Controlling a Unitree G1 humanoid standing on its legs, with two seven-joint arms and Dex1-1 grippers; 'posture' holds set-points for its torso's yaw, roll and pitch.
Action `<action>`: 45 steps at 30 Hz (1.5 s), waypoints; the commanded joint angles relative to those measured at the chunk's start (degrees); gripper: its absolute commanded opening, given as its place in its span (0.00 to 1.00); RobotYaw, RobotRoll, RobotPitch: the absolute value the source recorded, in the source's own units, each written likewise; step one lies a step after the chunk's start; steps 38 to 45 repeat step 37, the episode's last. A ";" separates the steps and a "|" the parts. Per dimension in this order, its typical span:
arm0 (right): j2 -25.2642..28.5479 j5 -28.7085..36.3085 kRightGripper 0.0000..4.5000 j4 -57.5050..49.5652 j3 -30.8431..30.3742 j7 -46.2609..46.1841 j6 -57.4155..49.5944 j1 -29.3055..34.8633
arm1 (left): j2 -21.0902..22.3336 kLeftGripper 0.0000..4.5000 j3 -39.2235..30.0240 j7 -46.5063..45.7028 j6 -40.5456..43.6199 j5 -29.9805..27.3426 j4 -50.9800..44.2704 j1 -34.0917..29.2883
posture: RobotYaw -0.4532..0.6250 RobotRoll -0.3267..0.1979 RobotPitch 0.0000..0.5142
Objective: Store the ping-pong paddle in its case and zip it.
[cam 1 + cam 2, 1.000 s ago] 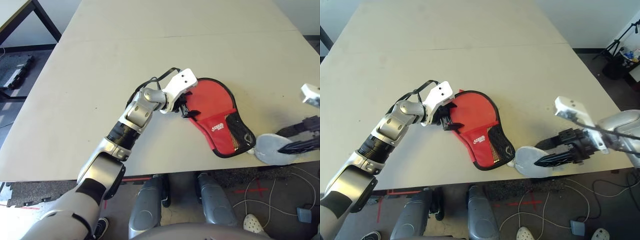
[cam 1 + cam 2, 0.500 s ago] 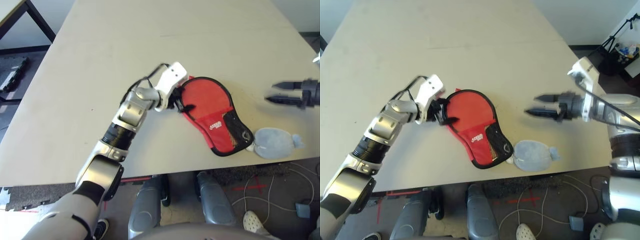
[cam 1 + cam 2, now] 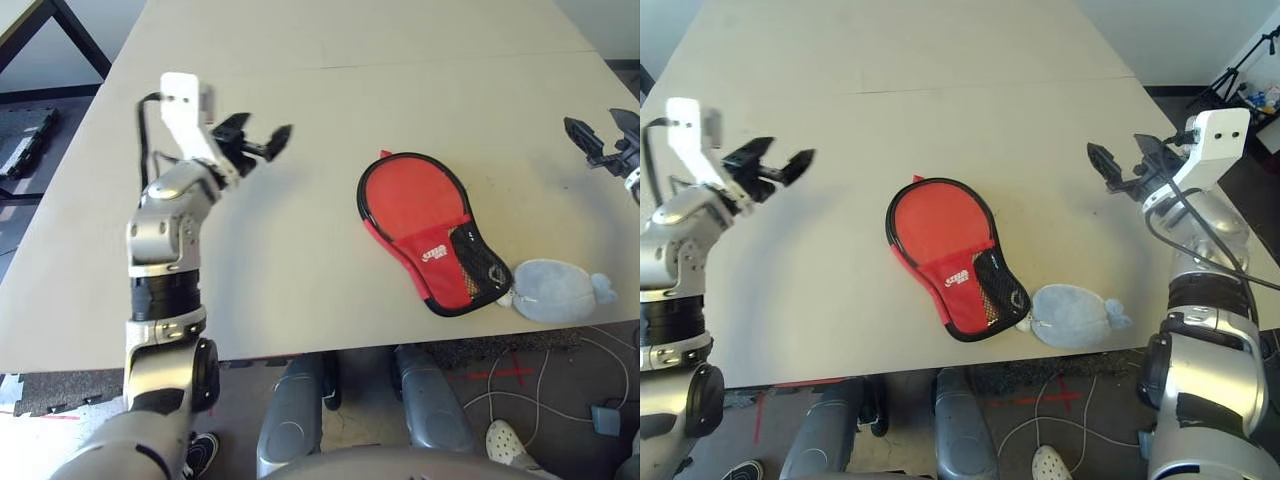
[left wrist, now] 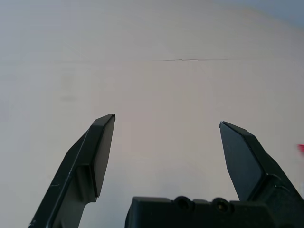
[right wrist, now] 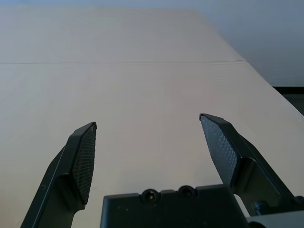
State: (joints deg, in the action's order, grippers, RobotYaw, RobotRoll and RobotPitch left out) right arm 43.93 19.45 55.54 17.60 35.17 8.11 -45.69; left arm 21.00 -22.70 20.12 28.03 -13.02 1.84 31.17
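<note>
Pale beige desk (image 3: 940, 130), with a thin seam (image 3: 970, 88) running side to side across the far half. Grey soft lump (image 3: 1070, 316) at 4 o'clock on the desk, close to the near edge, small knotted end (image 3: 1116, 316) turned to 3 o'clock. Dark floor below the near edge, with red tape marks (image 3: 1052, 404) and pale cables (image 3: 1080, 420) trailing across it. Small grey box (image 3: 607, 428) on the floor at 4 o'clock. Black stand legs (image 3: 1238, 75) at 2 o'clock, beyond the desk corner.
</note>
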 commanded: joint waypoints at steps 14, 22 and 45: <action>-3.08 -1.24 0.99 7.70 2.90 -7.34 5.94 1.01 | 1.65 1.00 -5.18 -10.82 -22.42 0.25 16.32 -5.03 | 0.34 0.62 0.43; -3.60 -1.21 0.99 7.74 2.87 -7.72 6.07 1.80 | 1.45 1.00 -3.83 -11.31 -23.74 0.09 17.25 -5.47 | 0.34 0.62 0.44; -4.76 -2.13 0.99 8.13 2.72 -7.94 5.16 0.96 | 1.43 1.00 -2.02 -11.08 -23.03 -0.34 17.66 -5.13 | 0.34 0.62 0.44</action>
